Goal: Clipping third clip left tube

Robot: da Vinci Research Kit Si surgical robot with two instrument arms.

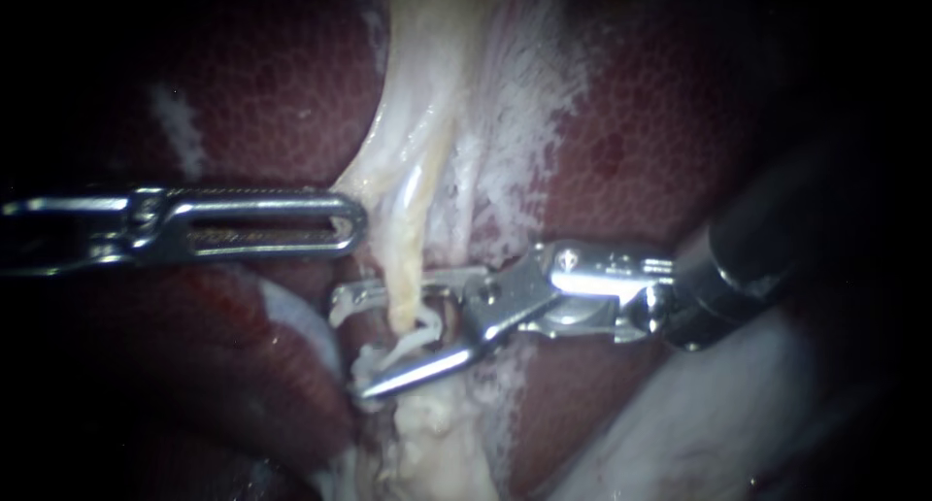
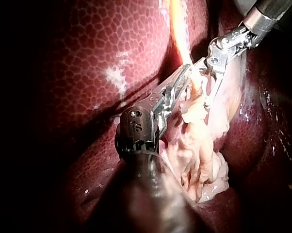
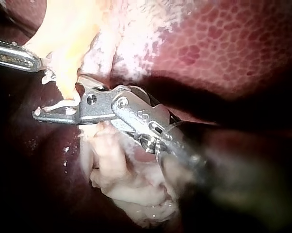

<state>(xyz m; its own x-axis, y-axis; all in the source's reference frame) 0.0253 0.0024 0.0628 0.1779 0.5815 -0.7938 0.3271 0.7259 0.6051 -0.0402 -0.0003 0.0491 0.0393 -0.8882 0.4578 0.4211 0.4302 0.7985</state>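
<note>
Mottled dark-red liver (image 1: 272,93), pale-yellow tube (image 1: 413,210)

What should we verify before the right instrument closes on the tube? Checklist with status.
1. Tube lies between the right instrument's open jaws: ok.
2. Both jaw tips reach past the tube's far side: ok.
3. Clip seated in the jaws: cannot tell.
4. White bits between the jaws, clip or loose tissue: cannot tell.
5. Left instrument apart from the right instrument's jaws: ok.
6. Liver outside the jaws: ok in the endoscope view.
</note>
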